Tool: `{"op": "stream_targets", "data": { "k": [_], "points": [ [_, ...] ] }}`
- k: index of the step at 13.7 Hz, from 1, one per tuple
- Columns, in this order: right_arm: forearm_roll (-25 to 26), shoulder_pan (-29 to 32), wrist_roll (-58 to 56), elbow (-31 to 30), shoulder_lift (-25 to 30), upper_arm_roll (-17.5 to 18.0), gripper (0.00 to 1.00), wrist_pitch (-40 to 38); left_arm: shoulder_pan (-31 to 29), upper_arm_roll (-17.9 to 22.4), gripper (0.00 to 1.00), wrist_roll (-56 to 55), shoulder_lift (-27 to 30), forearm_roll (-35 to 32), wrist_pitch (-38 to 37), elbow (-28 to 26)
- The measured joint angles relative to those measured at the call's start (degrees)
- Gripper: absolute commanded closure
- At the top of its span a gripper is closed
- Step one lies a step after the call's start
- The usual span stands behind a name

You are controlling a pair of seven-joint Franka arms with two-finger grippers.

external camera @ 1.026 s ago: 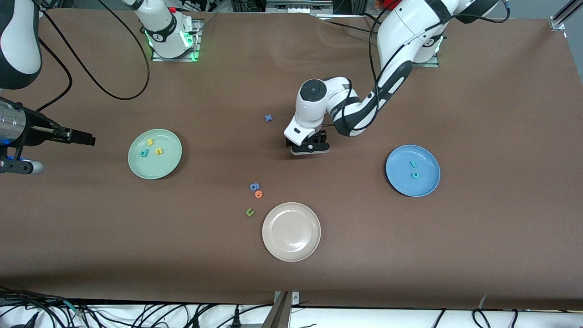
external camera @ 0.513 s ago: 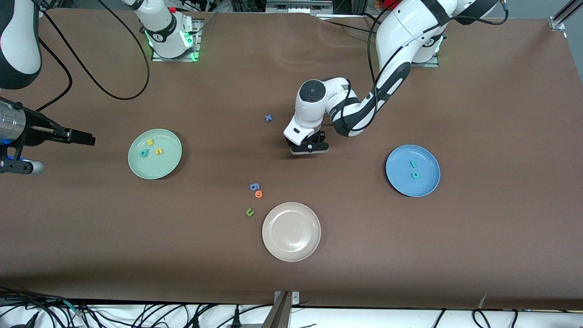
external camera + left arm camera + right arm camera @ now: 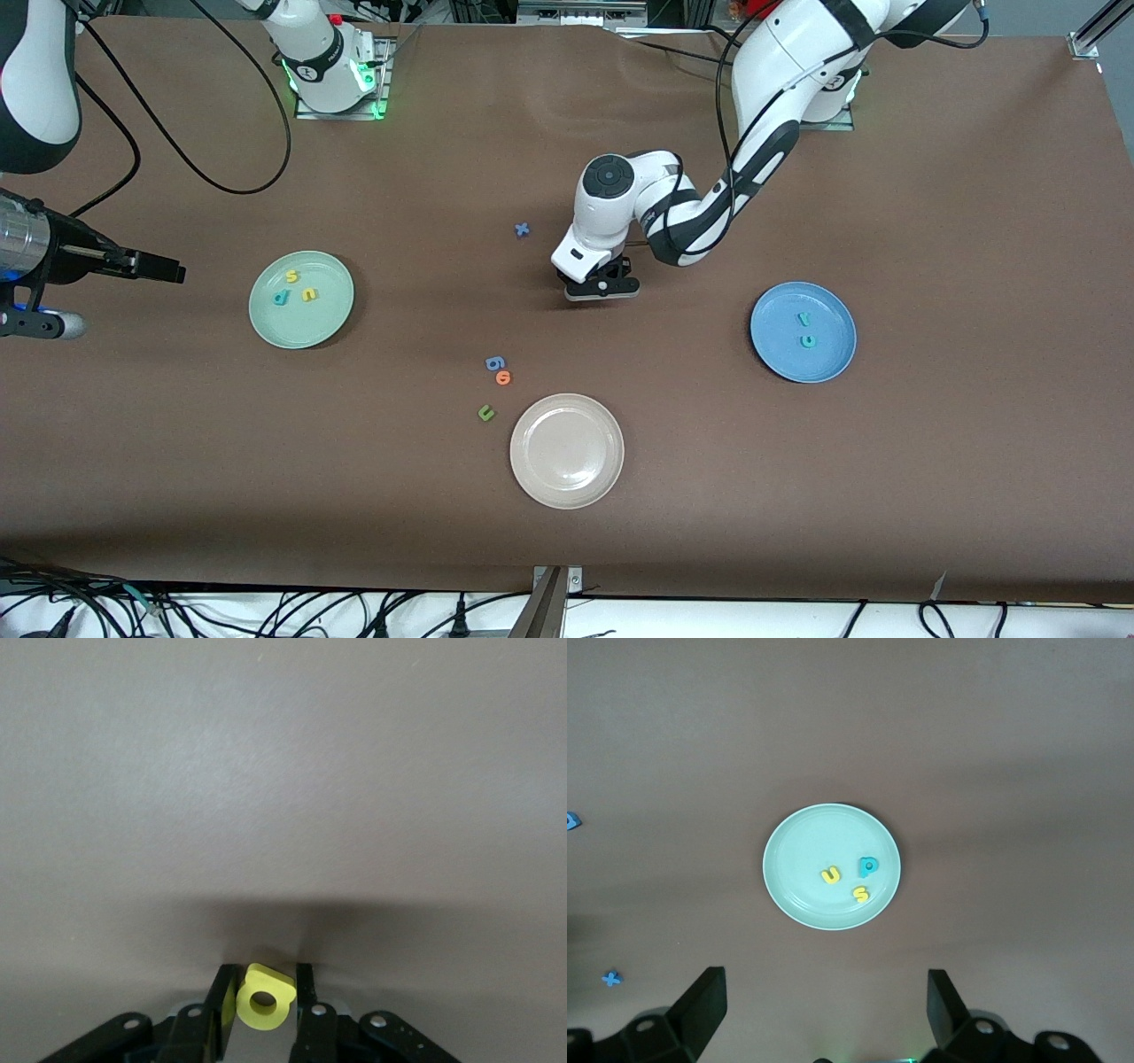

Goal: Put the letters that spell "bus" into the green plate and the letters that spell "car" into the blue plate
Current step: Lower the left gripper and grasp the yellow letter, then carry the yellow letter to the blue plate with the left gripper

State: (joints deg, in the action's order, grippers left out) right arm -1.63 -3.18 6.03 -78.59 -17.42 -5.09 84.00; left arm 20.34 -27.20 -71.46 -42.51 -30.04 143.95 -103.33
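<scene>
My left gripper (image 3: 262,992) has just pinched shut on the yellow "a" (image 3: 263,1005) mid-table; next stop, the blue plate (image 3: 833,354). My right gripper (image 3: 824,1010) waits wide open above the green plate (image 3: 797,859).

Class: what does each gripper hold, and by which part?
Left gripper pinches the small yellow foam letter "a" by its two sides, at table level. Right gripper, open, holds nothing.

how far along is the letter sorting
Done: the green plate holds the b, u and s; the blue plate holds the r and c. In hand: the left gripper is shut on the yellow a at table level. Left: carrying it to the blue plate. The right gripper waits open over the table.
</scene>
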Motion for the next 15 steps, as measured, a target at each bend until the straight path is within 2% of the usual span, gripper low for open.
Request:
{"op": "stream_targets", "data": {
  "k": [5,8,12,15],
  "points": [
    [0.00,0.01,0.00,0.00,0.00,0.00,0.00,0.00,-0.01,0.00,0.81,0.05,-0.16,-0.01,0.13,0.02],
    [0.00,0.02,0.00,0.00,0.00,0.00,0.00,0.00,-1.29,0.12,0.82,4.10,-0.09,-0.02,-0.63,0.48],
    [0.00,0.04,0.00,0.00,0.00,0.00,0.00,0.00,-9.72,-2.22,0.83,20.56,2.55,0.00,-10.00,2.05],
    [0.00,0.04,0.00,0.00,0.00,0.00,0.00,0.00,-20.57,-8.22,0.83,33.65,5.79,0.14,-16.39,1.99]
  ]
}}
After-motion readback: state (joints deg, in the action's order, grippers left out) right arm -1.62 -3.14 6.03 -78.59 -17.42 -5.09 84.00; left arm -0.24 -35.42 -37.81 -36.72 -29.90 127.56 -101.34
